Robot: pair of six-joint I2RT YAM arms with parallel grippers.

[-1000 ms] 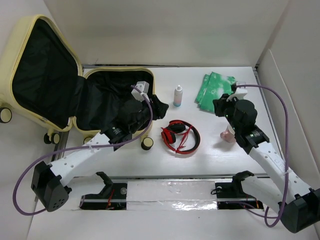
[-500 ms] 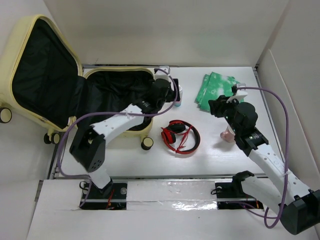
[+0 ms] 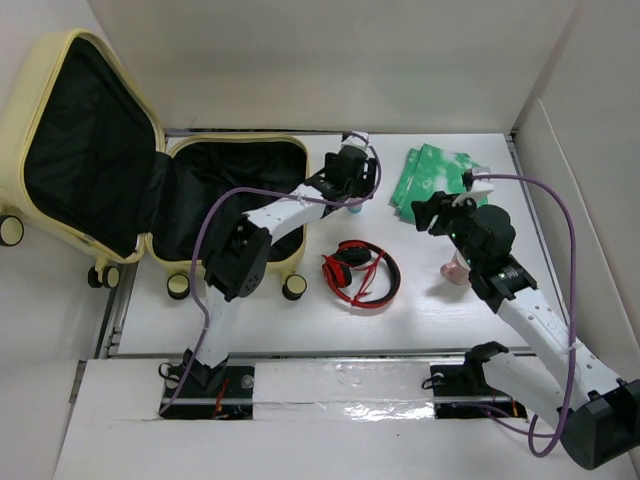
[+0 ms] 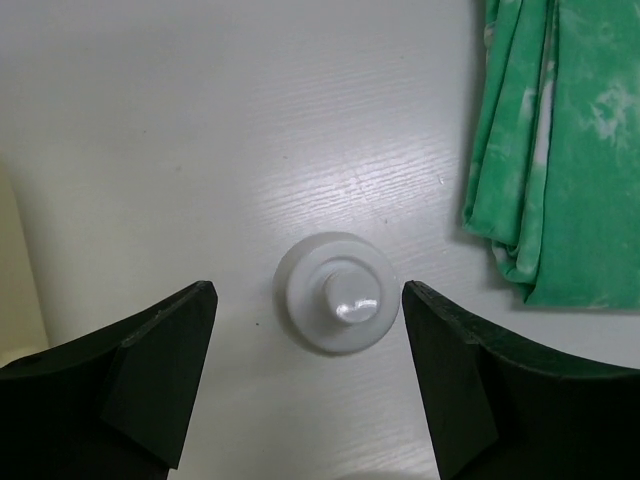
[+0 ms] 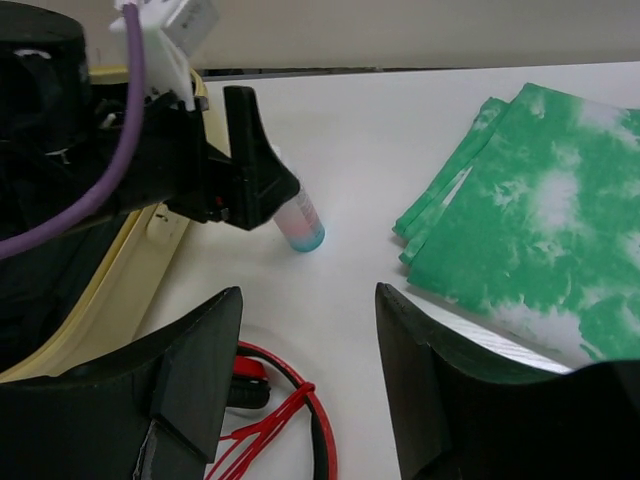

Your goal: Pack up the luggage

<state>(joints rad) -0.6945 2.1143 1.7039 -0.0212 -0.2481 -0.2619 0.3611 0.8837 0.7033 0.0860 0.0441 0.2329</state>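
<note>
L end effector (image 4: 308, 298) swung from luggage (image 3: 18, 110) to over bottle (image 4: 338, 292), wide, room each side; R end effector (image 5: 308, 295) wide.

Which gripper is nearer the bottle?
Left. The left gripper hangs directly over the bottle, jaws open on either side; the right gripper sits off to its right, near the green cloth.

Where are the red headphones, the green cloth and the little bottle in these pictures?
red headphones (image 3: 347, 258), top view, on the ear cup.
green cloth (image 3: 430, 178), top view, middle of the folded fabric.
little bottle (image 4: 340, 293), left wrist view, on its white cap, seen from above.
</note>
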